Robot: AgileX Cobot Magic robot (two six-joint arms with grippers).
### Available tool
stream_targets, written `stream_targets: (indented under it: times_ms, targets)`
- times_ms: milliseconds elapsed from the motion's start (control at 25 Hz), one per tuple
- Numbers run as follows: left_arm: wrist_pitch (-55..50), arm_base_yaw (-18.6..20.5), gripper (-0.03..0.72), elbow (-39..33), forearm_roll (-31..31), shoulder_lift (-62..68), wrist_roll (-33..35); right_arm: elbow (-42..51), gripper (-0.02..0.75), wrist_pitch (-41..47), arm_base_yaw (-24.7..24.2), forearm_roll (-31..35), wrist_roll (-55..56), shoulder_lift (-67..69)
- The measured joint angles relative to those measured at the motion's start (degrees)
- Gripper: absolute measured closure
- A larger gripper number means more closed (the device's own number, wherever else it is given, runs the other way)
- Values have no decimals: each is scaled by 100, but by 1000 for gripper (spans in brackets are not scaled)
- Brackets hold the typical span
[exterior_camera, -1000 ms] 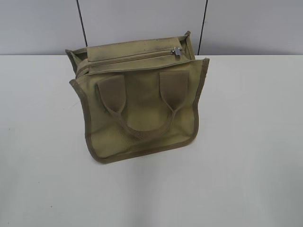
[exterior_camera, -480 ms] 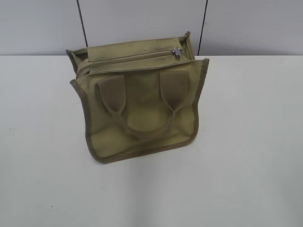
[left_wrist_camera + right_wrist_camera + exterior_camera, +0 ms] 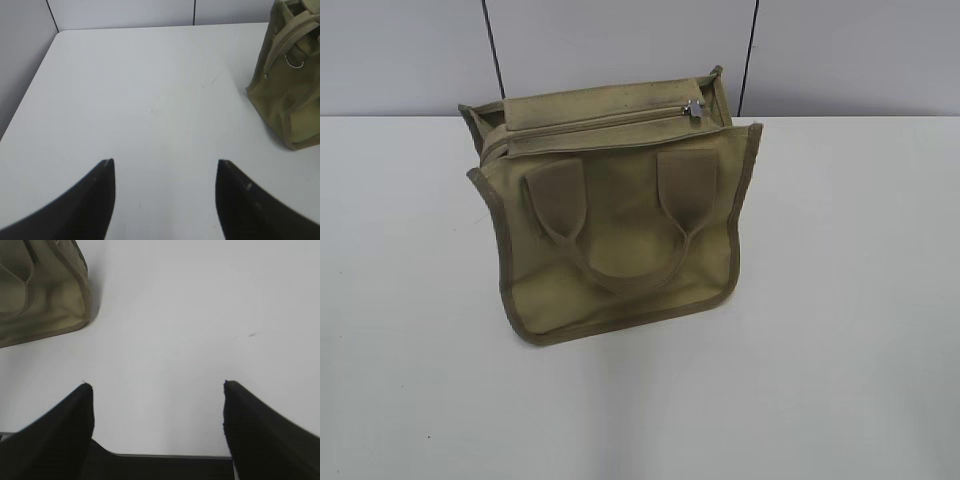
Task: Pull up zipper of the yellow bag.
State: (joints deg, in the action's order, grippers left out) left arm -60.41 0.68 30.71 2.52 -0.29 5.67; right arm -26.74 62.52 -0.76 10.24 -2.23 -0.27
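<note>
From the outside camera, the yellow bag (image 3: 620, 220) stands near the back of the white desk (image 3: 840, 300), its zipper (image 3: 595, 124) running across the top with the metal tab (image 3: 693, 108) at the right end.

On the left wrist camera, the left hand (image 3: 165, 172) is spread apart over bare desk, the bag well off to its right.

On the right wrist camera, the right hand (image 3: 157, 390) is also spread apart and empty, the bag at upper left.

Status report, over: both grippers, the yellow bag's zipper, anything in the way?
Left gripper open, right gripper open, both empty above table. Yellow bag upright; zipper untouched, pull tab at right end. Nothing blocking.
</note>
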Motion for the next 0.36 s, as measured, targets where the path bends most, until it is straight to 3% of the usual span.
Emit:
stream_targets:
  times_ms: [360]
  targets:
    - [0, 0, 214, 0, 5, 0, 5, 0, 155, -13, 0, 5, 0, 0]
